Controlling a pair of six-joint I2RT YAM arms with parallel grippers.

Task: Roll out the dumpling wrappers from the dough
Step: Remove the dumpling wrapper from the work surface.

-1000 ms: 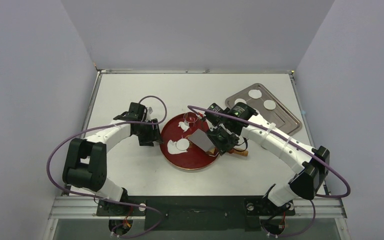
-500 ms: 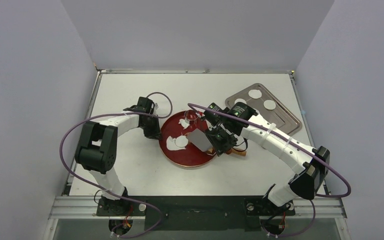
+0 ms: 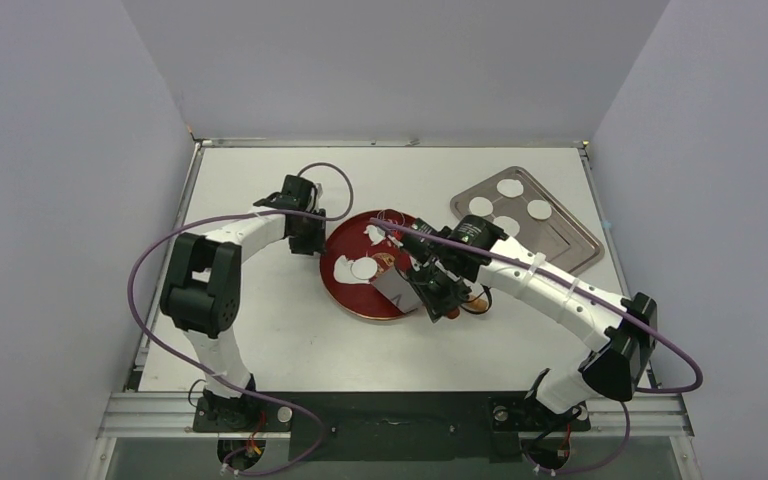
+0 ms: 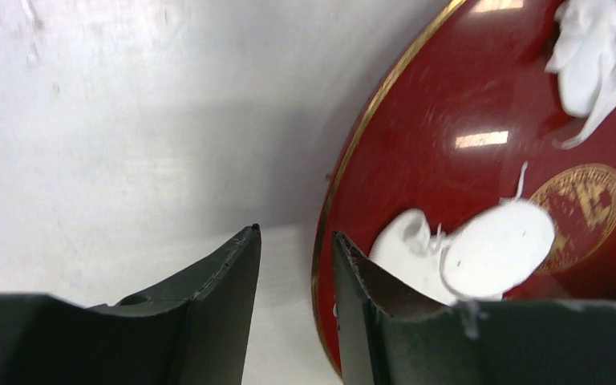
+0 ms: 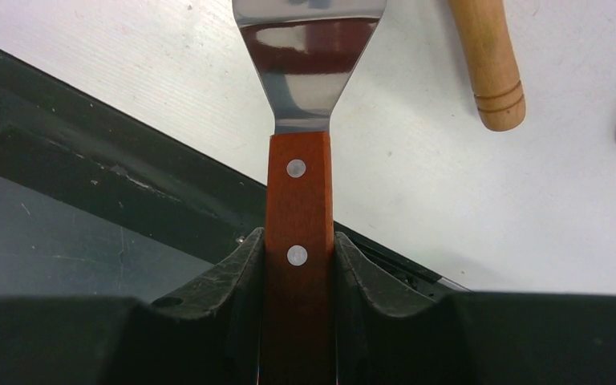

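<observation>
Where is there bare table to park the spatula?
Bare table lies on the near side of the red plate, toward the near edge, and along the far edge behind plate and metal tray. Crowded: the plate's right side, where the right claw, spatula and rolling pin bunch; the left claw sits at its left rim.

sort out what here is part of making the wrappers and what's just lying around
Part of the job:
- dough and one cut wrapper on the red plate
- four wrappers on the metal tray
- spatula, gripped by the right gripper
- left gripper, open at the plate's edge

Lying about:
- rolling pin, a tool for this job but idle on the table
</observation>
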